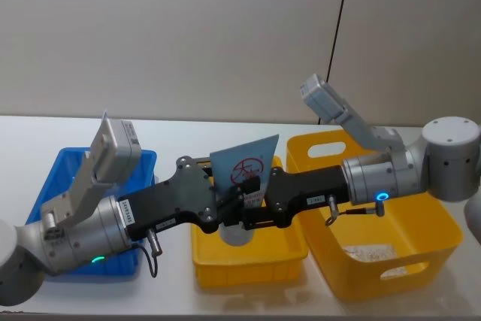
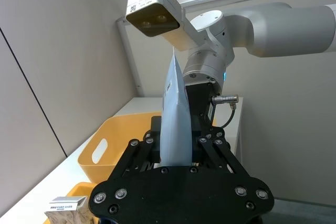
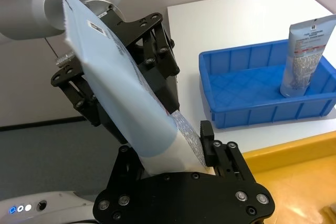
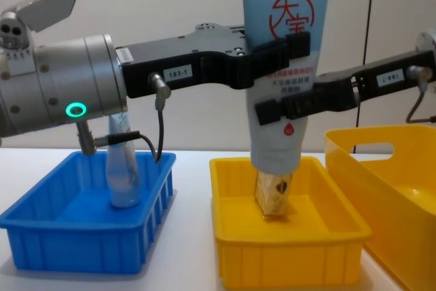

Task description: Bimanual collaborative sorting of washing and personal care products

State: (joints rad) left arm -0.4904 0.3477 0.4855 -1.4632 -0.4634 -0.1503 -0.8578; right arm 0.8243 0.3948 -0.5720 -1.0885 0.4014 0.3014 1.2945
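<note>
While the right gripper is still closing, the left gripper pinches one pale-blue tube [image 4: 283, 66], holding it upright in the air above the small yellow bin [image 4: 286, 243]. The left gripper [image 4: 276, 49] has its black fingers closed across the tube's upper part, just under the red round logo; the right gripper [image 4: 289, 107] is closing on it lower down, across the printed text. In the left wrist view the tube [image 2: 176, 124] stands edge-on between the left gripper's fingers [image 2: 137, 148], with the right arm reaching in behind it. In the right wrist view the tube [image 3: 121, 93] leans up out of the right gripper [image 3: 197, 153], and the left gripper's black linkage presses against its far side.

From the head view, the two grippers meet over the small yellow bin [image 1: 248, 261], the left gripper [image 1: 225, 204] coming from the left and the right gripper [image 1: 259, 193] from the right, with the tube [image 1: 244, 163] fanning upward between them.

Below the tube's capped end, a beige carton [image 4: 272, 192] stands in the small yellow bin; whether the cap touches it is hard to judge. A second tube [image 4: 122, 168] stands upright in the blue bin [image 4: 82, 236] on the left, partly hidden by the left arm's cable. A larger yellow bin [image 4: 388, 189] with a handle slot sits to the right, just beside the small one, on the white table [image 1: 173, 298].
</note>
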